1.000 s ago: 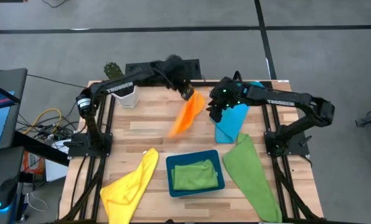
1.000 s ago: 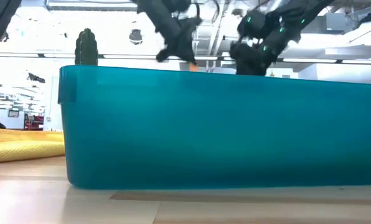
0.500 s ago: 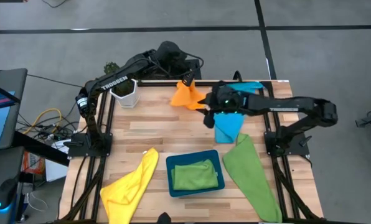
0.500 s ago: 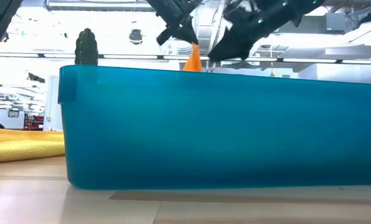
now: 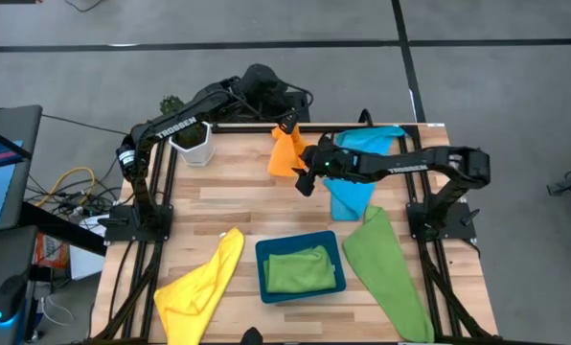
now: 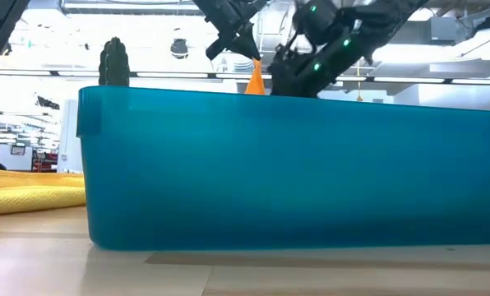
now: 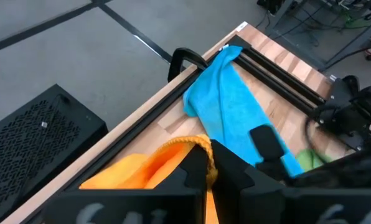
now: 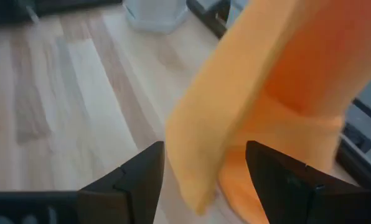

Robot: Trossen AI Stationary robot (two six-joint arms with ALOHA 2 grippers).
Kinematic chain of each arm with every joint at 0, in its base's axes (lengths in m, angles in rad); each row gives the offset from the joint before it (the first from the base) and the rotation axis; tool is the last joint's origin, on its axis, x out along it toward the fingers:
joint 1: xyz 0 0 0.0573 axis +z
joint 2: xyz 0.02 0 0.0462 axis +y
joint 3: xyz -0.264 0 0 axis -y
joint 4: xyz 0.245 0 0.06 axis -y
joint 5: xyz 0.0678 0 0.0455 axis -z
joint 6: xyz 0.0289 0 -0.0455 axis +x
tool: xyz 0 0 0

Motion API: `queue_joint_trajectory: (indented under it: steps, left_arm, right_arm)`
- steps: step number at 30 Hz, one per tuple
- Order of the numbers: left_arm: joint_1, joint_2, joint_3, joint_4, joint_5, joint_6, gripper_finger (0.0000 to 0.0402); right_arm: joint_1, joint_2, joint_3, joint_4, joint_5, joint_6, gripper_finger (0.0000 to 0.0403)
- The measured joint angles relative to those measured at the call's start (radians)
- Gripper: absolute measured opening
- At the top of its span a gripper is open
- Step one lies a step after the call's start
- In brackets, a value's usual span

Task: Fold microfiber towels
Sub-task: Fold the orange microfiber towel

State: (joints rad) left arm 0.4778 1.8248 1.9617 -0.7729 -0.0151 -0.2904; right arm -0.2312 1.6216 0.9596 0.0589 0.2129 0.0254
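Tabletop's far edge: left end effector [image 5: 287, 126] still pinches orange towel [image 5: 284, 153]; right end effector [image 5: 303, 178] has spread, closer.

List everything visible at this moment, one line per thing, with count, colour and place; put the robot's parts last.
Orange microfiber towel: one, orange, hanging above the table's far middle, pinched at its top.
Sky-blue microfiber towel: one, bright blue, lying at the far right.
Green microfiber towels: two, green; one in the tray, one spread at the near right.
Yellow microfiber towel: one, yellow, near left corner.
Rigid rectangular tray: one, dark teal, near middle.
Potted cactus: one, green in a white pot, far left corner.
Wooden table: one, light wood.
Left gripper: fingers shut on the orange towel's top.
Right gripper: fingers open, at the towel's lower edge.
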Motion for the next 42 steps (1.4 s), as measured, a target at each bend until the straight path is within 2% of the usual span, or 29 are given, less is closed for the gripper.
queue_joint_trajectory:
  steps: [7, 10, 13, 16, 17, 21, 24, 34, 38, 42]
  left_arm:
    - [0.000, 0.000, 0.000, -0.006, 0.000, 0.017, 0.0000]
    - [0.000, 0.000, 0.000, -0.007, 0.000, 0.017, 0.0000]
    - [0.000, 0.000, 0.000, -0.007, 0.000, 0.017, 0.0000]
    - [0.000, 0.000, 0.000, -0.007, 0.000, 0.018, 0.0000]
    - [0.001, 0.000, 0.000, -0.007, 0.000, 0.020, 0.0000]
    - [0.001, 0.000, 0.000, -0.008, 0.000, 0.036, 0.0000]
    - [0.003, 0.002, 0.027, -0.044, 0.000, 0.039, 0.0000]
    - [0.002, 0.000, 0.213, -0.127, -0.007, 0.045, 0.0000]
    - [0.003, -0.001, 0.275, -0.159, -0.035, 0.054, 0.0000]
    - [0.002, 0.001, 0.282, -0.188, -0.031, 0.050, 0.0000]
  right_arm:
    - [-0.031, 0.130, -0.002, 0.027, -0.006, 0.053, 0.0247]
    - [-0.032, 0.137, -0.002, 0.043, -0.003, 0.034, 0.0221]
    - [-0.029, 0.120, -0.001, 0.055, -0.005, 0.026, 0.0154]
    - [-0.034, 0.091, -0.002, 0.022, -0.040, 0.025, 0.0044]
    - [-0.035, 0.081, -0.001, 0.014, -0.067, 0.023, 0.0024]
    - [-0.041, 0.000, -0.002, -0.069, -0.128, 0.059, 0.0009]
    - [-0.042, -0.102, -0.002, -0.136, -0.134, 0.061, 0.0006]
    - [-0.084, -0.430, -0.001, -0.343, -0.138, 0.054, 0.0005]
    - [-0.112, -0.498, -0.001, -0.439, -0.137, 0.053, 0.0006]
    - [-0.118, -0.499, -0.001, -0.505, -0.179, 0.053, 0.0009]
